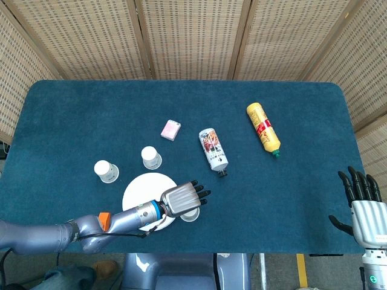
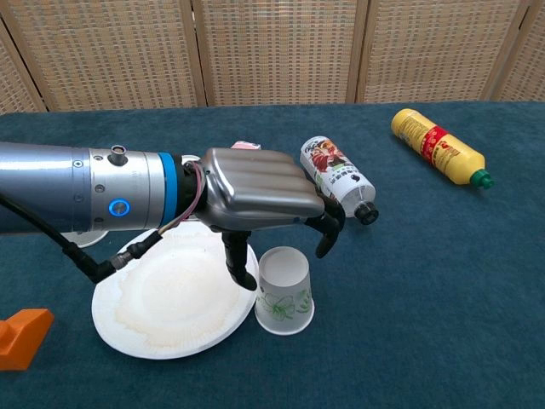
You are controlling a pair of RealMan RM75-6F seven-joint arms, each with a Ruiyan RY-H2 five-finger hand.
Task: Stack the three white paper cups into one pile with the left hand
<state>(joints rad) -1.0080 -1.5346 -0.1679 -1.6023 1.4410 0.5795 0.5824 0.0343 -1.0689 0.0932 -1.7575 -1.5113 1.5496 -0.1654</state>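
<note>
Three white paper cups stand upside down on the blue table. One cup [image 1: 190,213] [image 2: 283,290] sits just right of the white plate [image 1: 140,188] [image 2: 166,298]. My left hand [image 1: 182,199] [image 2: 258,191] hovers over this cup, its thumb down on the cup's left and its fingers curving down behind and to the right, holding nothing. The other two cups [image 1: 106,171] [image 1: 151,157] stand behind the plate; in the chest view my forearm hides them. My right hand [image 1: 363,208] hovers open above the table's near right edge, fingers spread.
A printed bottle [image 1: 213,150] [image 2: 337,180] lies on its side behind the hand. A yellow bottle [image 1: 263,128] [image 2: 438,146] lies at the far right. A pink box [image 1: 171,129] sits behind the cups. An orange block [image 2: 23,336] is at the near left.
</note>
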